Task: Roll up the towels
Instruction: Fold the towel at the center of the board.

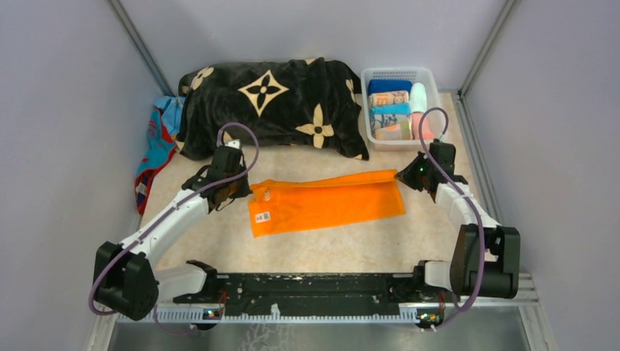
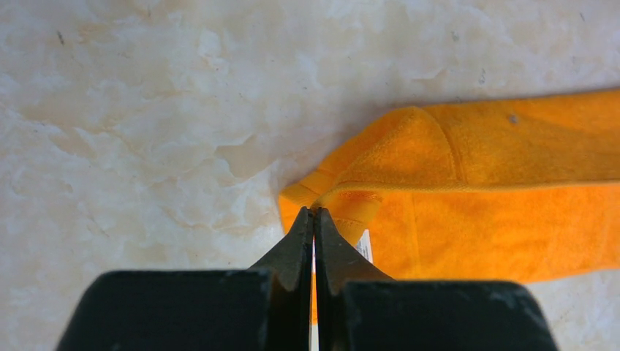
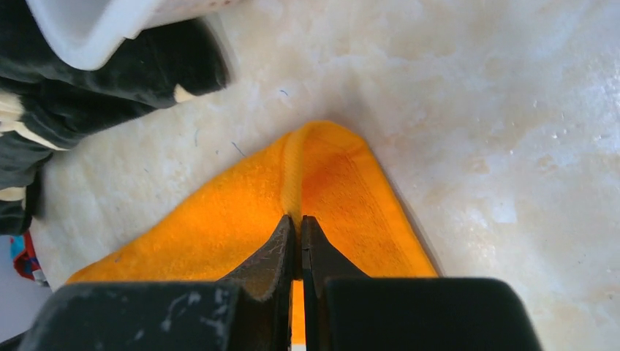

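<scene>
An orange towel (image 1: 325,202), folded into a long strip, lies across the middle of the table with its back edge held up by both grippers. My left gripper (image 1: 245,191) is at its left end, shut on the lifted corner (image 2: 343,197) of the towel. At the strip's right end my right gripper (image 1: 401,175) pinches a raised ridge of the orange cloth (image 3: 292,168), jaws shut. A red-and-turquoise patterned towel (image 1: 155,146) lies at the far left, partly under the blanket. Several rolled towels (image 1: 391,110) sit in the basket.
A big black blanket (image 1: 270,106) with cream flowers is heaped at the back, just behind the orange towel. The white plastic basket (image 1: 401,73) stands at the back right, close behind my right gripper. Grey walls close in both sides.
</scene>
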You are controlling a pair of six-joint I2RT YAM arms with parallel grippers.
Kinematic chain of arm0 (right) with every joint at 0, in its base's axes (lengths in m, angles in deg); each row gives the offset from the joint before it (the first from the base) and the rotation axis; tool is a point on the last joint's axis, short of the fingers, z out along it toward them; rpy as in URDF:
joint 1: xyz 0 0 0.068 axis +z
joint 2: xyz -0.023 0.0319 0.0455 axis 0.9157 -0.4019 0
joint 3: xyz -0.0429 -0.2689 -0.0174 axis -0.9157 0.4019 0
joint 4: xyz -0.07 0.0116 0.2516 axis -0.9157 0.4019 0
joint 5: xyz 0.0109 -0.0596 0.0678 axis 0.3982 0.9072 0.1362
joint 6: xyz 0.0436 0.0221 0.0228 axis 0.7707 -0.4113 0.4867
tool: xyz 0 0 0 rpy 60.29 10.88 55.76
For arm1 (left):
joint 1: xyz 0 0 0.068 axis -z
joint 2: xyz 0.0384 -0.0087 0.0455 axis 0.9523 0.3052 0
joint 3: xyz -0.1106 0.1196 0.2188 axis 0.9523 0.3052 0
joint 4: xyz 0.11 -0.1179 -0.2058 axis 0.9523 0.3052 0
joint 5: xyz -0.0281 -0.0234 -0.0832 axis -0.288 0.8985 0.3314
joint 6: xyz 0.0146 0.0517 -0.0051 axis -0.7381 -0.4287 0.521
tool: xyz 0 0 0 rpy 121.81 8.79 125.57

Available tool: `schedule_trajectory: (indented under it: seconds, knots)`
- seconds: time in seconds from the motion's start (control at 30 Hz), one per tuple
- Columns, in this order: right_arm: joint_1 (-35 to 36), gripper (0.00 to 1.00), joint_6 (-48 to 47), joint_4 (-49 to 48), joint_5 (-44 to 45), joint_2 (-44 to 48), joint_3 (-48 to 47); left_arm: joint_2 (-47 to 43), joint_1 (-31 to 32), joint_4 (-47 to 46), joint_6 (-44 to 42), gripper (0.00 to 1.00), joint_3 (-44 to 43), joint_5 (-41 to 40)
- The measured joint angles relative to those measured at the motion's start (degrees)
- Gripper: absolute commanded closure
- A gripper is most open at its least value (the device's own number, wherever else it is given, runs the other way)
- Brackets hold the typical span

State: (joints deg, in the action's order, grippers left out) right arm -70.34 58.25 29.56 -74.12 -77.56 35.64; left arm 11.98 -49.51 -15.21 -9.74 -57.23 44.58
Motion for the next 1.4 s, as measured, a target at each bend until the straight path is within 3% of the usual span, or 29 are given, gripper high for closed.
schedule_trajectory:
  seconds: [0.37,0.77,0.87,1.17,1.4]
  knots:
    - [-0.57,0.99,-1.77,1.77,1.44,1.64,4.76,-0.07,0.04,8.13,-2.47,1.00,-3.39,6.54]
    - [-0.63,0.98,-3.21,4.44,2.36,4.83,7.61,-3.50,0.07,10.54,3.37,1.00,1.42,10.32]
    - [-0.66,0.97,-3.23,4.50,2.29,4.83,9.42,-3.65,0.09,10.56,4.72,0.93,2.73,10.60]
    - [-0.66,0.95,-3.37,4.94,1.40,4.81,11.17,-9.31,0.92,10.56,9.81,0.49,6.03,12.20]
    - [-0.66,0.94,-3.50,3.61,-0.09,4.81,11.65,-18.82,0.92,7.87,16.31,0.46,11.30,12.68]
